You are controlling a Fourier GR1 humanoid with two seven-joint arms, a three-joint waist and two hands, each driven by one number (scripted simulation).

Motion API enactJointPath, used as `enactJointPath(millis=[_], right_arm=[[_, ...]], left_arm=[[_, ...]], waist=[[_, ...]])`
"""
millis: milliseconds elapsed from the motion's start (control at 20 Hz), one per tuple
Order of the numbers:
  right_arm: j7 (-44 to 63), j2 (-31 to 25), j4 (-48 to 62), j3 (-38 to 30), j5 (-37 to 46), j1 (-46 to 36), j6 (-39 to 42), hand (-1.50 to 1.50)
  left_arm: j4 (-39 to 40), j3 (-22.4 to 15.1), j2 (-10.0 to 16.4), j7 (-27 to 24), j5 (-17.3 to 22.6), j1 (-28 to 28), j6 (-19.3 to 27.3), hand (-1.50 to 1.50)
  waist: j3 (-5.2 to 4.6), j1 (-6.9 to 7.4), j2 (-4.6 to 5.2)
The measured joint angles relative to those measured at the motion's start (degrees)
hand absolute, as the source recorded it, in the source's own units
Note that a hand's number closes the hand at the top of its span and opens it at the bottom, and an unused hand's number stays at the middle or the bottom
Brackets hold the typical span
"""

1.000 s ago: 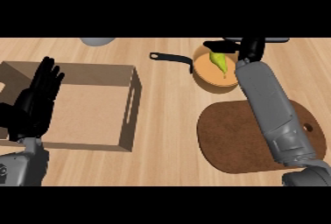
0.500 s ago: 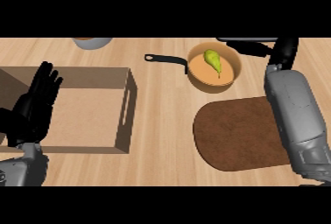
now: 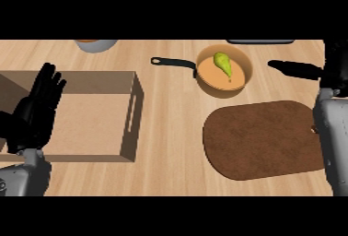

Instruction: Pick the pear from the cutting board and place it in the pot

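Wooden counter (image 3: pixel 170 177), pot (image 3: pixel 216 88), cutting board (image 3: pixel 265 138), open box (image 3: pixel 85 120), grey bowl (image 3: pixel 95 44)

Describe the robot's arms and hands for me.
Both forearms are smooth, rounded grey shells: left forearm, right forearm. Each ends in a black hand with slim fingers and a thumb: left hand, right hand. No cables or markings show.

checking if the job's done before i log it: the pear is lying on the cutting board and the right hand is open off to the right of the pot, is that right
Not quite. The head view shows the pear lying inside the pot, not on the cutting board. The rest holds: the right hand is open, off to the right of the pot.
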Motion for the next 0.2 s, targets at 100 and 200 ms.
enactJointPath(millis=[100,200], right_arm=[[0.5,-0.9,-2.3,0.1,-0.8,1.9,1.3,-1.5],[1.7,-1.4,-5.1,0.4,-1.4,4.1,2.1,-1.5]], left_arm=[[-0.4,0.1,0.0,-0.3,-0.2,0.3,-0.1,0.0],[-0.1,0.2,-0.1,-0.6,-0.5,0.4,-0.1,0.0]], waist=[[-0.01,0.09,0.02],[-0.02,0.11,0.04]])
